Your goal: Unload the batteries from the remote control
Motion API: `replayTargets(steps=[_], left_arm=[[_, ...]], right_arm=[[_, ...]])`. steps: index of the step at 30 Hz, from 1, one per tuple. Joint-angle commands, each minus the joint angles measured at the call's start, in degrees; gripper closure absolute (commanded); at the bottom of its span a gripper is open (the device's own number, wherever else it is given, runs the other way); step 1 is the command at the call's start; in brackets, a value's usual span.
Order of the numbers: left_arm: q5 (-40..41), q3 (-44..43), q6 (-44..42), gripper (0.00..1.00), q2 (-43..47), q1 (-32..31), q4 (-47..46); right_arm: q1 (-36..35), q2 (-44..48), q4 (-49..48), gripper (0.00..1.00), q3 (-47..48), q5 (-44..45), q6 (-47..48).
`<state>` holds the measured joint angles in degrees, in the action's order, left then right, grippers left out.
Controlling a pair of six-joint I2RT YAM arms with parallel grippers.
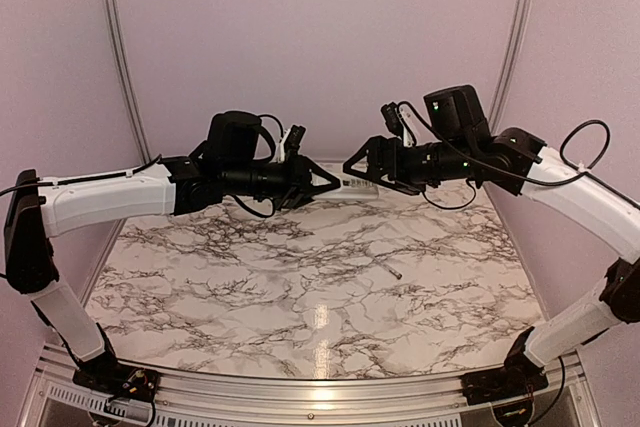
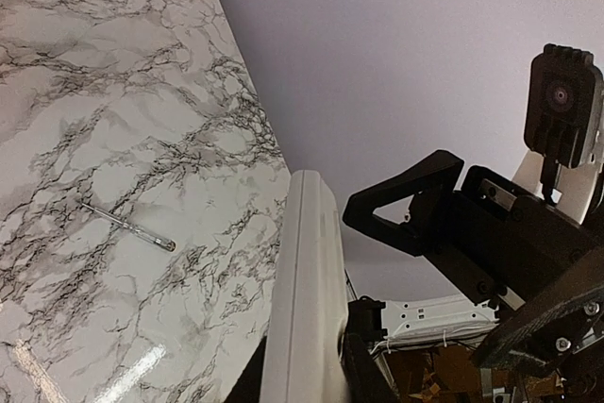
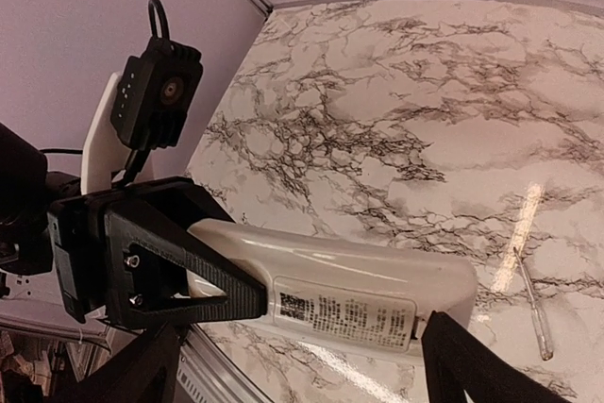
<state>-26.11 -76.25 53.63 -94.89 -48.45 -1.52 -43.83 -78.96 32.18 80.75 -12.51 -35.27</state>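
Note:
The remote control [image 1: 358,187] is a slim white bar held in the air over the far middle of the table. My left gripper [image 1: 330,185] is shut on one end of it. In the left wrist view the remote control [image 2: 307,271] rises edge-on from between that gripper's fingers. In the right wrist view the remote control [image 3: 359,280] shows a printed label and a closed back. My right gripper [image 3: 302,327] is open, its fingers spread wide in front of the remote's labelled face. No batteries are in view.
A thin grey rod [image 1: 391,270] lies on the marble table [image 1: 300,317], right of centre; the rod [image 2: 127,226] also shows in the left wrist view. Lilac walls stand close behind both grippers.

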Motion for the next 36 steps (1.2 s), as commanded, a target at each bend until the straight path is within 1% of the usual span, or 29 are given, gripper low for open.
replayTargets(steps=[1, 21, 36], left_arm=[[-1.11, -1.71, 0.07, 1.00, -0.59, -0.26, -2.97], [-2.92, -1.23, 0.68, 1.00, -0.40, -0.60, -7.36], [-3.97, -1.01, 0.95, 1.00, -0.21, -0.86, -10.08]], right_arm=[[-0.46, -0.79, 0.03, 0.13, 2.13, 0.52, 0.73], [-0.42, -1.29, -0.24, 0.13, 0.23, 0.06, 1.31], [-0.14, -1.21, -2.83, 0.13, -0.76, -4.15, -0.29]])
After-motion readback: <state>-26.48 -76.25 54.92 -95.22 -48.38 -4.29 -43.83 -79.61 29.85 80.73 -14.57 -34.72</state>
